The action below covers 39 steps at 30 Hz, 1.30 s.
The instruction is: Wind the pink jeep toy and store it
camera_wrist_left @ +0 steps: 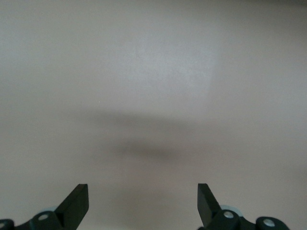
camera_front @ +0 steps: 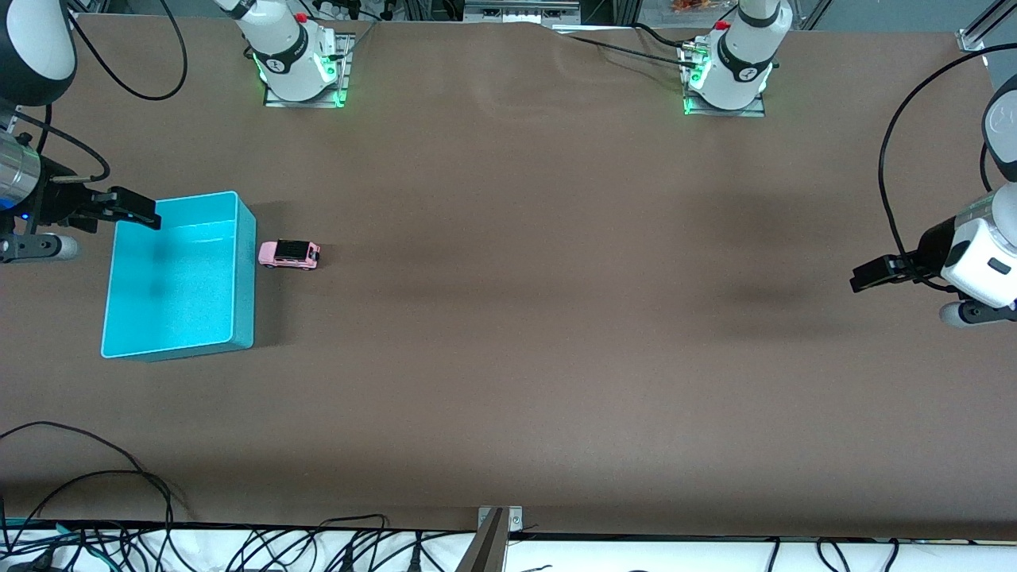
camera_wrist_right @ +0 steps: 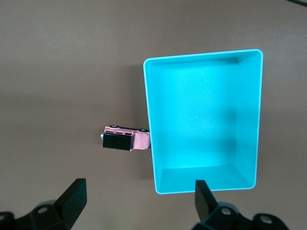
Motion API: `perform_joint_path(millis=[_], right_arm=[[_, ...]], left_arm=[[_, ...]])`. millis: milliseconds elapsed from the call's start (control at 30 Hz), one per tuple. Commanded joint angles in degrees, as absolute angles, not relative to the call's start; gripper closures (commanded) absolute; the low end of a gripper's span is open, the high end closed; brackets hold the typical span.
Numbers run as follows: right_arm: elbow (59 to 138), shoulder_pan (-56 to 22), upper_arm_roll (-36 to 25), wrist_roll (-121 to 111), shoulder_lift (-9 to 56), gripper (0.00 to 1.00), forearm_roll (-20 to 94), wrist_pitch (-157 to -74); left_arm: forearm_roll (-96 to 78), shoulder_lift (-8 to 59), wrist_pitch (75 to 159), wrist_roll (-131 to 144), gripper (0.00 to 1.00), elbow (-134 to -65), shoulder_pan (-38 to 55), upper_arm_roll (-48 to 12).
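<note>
At the right arm's end of the table, my right gripper (camera_front: 135,208) is hovering, fingers apart, over the turquoise bin's (camera_front: 243,274) rim. I'm seeing the pink jeep toy (camera_front: 289,254) sitting just beside that bin. My left gripper (camera_front: 870,274) is waiting with fingers spread over bare table (camera_front: 556,318).
</note>
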<state>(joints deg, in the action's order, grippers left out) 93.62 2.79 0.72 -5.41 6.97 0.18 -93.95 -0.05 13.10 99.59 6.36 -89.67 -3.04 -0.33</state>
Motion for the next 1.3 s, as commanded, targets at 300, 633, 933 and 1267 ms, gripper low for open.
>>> perform_joint_path(millis=[300, 633, 933, 1267], right_arm=[[96.8, 2.6, 1.0, -4.0, 8.6, 0.00, 0.6, -99.4], [114.2, 2.5, 5.2, -1.8, 3.8, 0.00, 1.0, -112.9], [124.4, 2.5, 8.0, 6.3, 3.4, 0.00, 1.0, -121.1], [133.2, 2.5, 8.3, 7.3, 3.3, 0.00, 1.1, -128.7]], left_arm=[[2.6, 11.4, 98.5, 5.3, 0.00, -90.9, -3.7, -1.8], [2.7, 11.9, 98.7, 5.1, 0.00, -88.1, -3.9, -1.6], [2.5, 11.6, 99.8, 4.5, 0.00, -88.9, -4.2, -1.7], [2.3, 12.1, 99.6, 4.5, 0.00, -89.8, -4.1, -1.8]])
